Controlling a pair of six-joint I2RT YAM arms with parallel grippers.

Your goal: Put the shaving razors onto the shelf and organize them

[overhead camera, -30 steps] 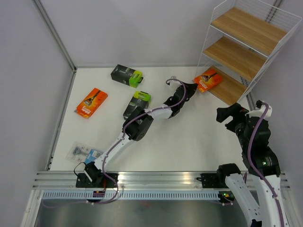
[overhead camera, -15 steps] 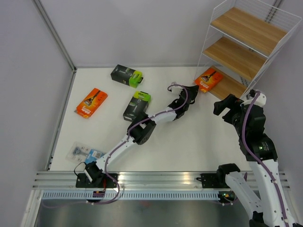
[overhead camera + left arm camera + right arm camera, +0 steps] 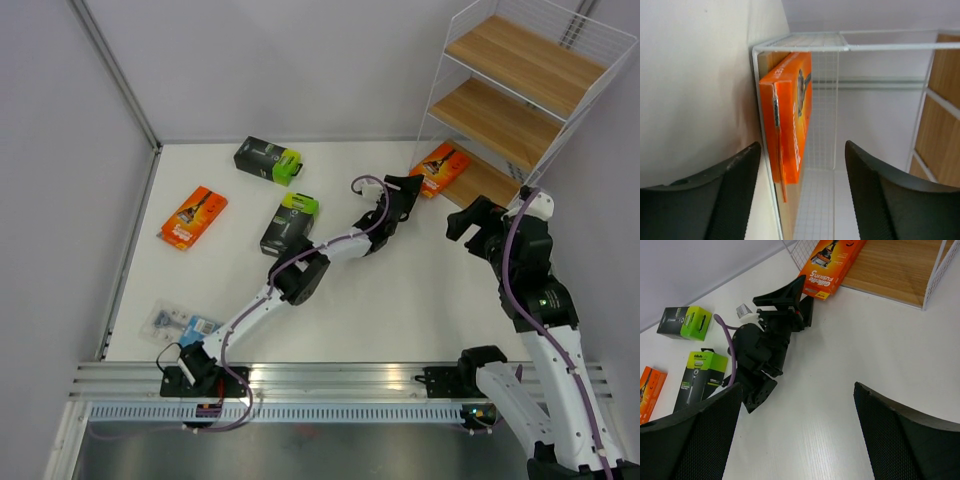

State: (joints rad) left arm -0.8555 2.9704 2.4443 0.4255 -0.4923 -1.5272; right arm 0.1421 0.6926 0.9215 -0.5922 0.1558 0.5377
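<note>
You are working over a white table (image 3: 400, 300). The shelf (image 3: 500, 120) is standing at its far right corner, with the two upper boards lying bare. Your left gripper (image 3: 408, 188) is reaching up to the lowest board. Its jaws are standing apart on either side of an orange pack (image 3: 790, 115) without touching it (the wrist view is showing a gap on both sides). That pack is resting on the left end of the lowest board, one end jutting past the edge toward the table. Your right gripper (image 3: 468, 222) is hovering just in front of the shelf, jaws spread wide and carrying nothing.

Four packs are waiting on the table. The far black box (image 3: 268, 160) is lying near the back wall and the near black box (image 3: 288, 225) beside the left arm. The boxes are probably light, stiff and glossy, so you should be pinching them across the narrow width at mid-length.

The second orange pack (image 3: 193, 217) is lying flat toward the left; it is likely stiff and a few centimetres thick, so take it by a long edge. The clear blister (image 3: 180, 322), near the left arm's base, is probably slick and springy, so grip its card margin.
</note>
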